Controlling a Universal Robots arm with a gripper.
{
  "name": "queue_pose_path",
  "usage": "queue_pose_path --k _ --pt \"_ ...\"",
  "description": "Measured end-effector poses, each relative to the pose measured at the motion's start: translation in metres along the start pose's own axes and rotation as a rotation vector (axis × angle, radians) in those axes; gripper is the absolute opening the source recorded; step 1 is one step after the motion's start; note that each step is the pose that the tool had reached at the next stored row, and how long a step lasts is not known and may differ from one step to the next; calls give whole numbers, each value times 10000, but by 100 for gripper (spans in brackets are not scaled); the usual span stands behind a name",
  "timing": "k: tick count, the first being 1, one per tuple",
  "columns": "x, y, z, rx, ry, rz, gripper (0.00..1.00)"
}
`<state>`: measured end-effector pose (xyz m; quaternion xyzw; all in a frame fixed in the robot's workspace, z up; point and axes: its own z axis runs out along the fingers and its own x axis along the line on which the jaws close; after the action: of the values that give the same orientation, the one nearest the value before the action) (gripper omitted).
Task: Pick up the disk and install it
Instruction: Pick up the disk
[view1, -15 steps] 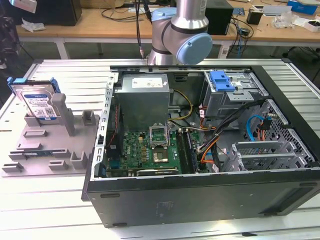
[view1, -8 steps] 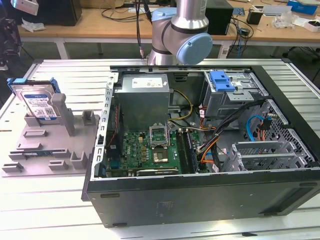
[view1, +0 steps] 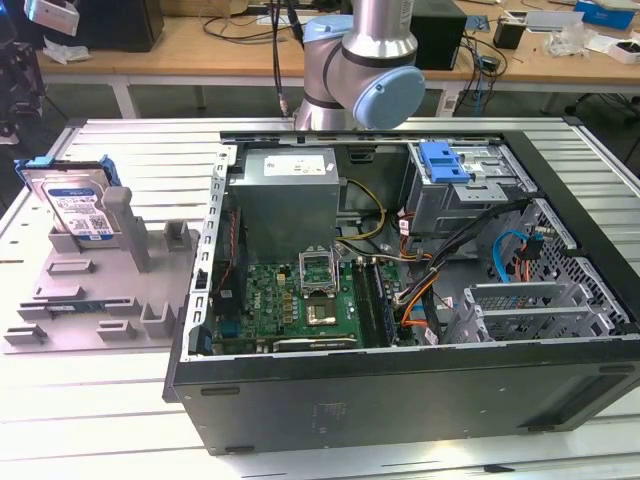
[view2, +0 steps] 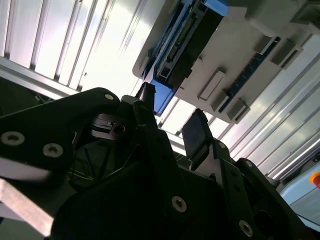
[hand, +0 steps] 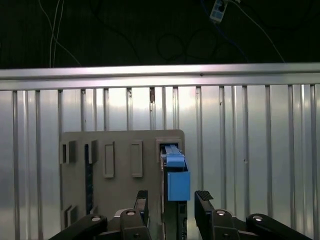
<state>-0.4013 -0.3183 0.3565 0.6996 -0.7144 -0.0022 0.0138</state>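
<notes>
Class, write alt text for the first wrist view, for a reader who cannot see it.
The open gripper is lined up with the disk, one finger showing on each side of it, apart from it. The disk stands on edge in a grey holder, which lies on a ribbed metal table.

Nothing legible tbh: the disk (view1: 57, 182) has a blue-and-white label (view1: 85, 212), the power supply (view1: 290, 205) a white sticker (view1: 300, 165), print too tiny.
</notes>
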Motion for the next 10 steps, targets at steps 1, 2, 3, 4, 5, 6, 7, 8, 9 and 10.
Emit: queue_pose_path --k 1,2,3,4,5,6,7,8,9,10 --pt "0 0 8 1 0 1 50" --pt "0 0 16 0 0 2 50" --pt "0 -1 23 0 0 2 50" --pt "-1 -1 31 0 0 2 50" --pt "-3 -1 36 -1 0 2 50" --pt "-8 -1 50 -1 0 4 50" --pt "-13 -1 61 0 0 4 50" --pt "-16 -2 72 1 0 3 50" --pt "-18 -2 79 1 -1 3 50" --pt "-20 -2 91 0 0 4 50"
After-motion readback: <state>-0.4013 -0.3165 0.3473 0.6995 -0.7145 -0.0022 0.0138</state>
